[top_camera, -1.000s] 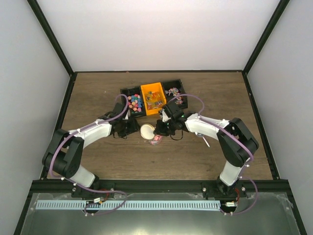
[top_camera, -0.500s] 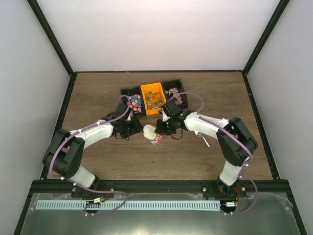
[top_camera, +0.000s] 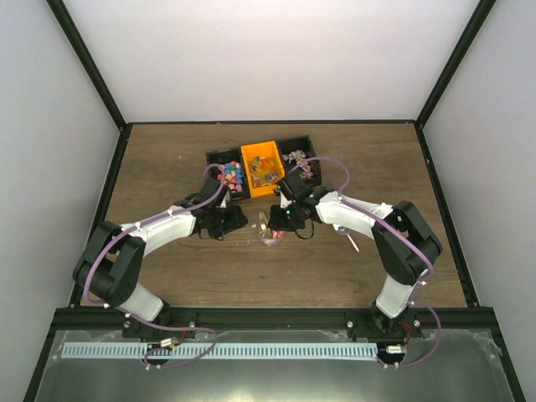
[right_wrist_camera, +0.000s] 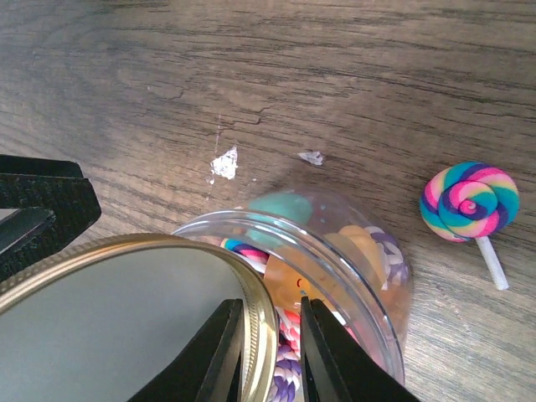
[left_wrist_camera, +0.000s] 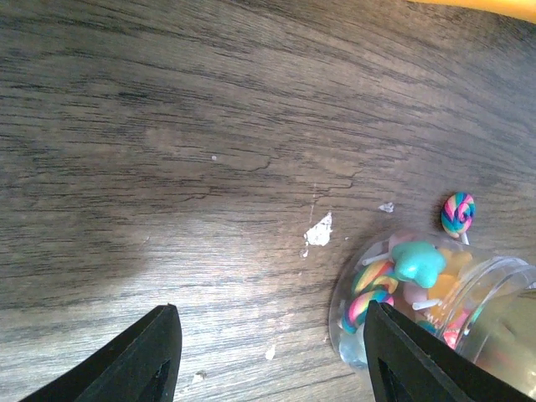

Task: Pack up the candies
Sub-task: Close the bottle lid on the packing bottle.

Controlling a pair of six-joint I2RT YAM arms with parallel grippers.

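Now the left gripper (left_wrist_camera: pixel 270 335) hangs wide beside the clear round jar (right_wrist_camera: pixel 368 276), where the right gripper (right_wrist_camera: pixel 272 335), jaws just eased apart, has tipped the gold-rimmed round lid (right_wrist_camera: pixel 126 327) onto edge, so capping seems near, colourful candies (left_wrist_camera: pixel 417 261) inside, one swirled lollipop (right_wrist_camera: pixel 469 201) outside.

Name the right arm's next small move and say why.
Probably tip the lid level and lower it onto the jar: it leans at an angle over the mouth, its rim between the fingers of the right gripper, not seated. One lollipop candy lies on the table beside the jar, so closing may be premature.
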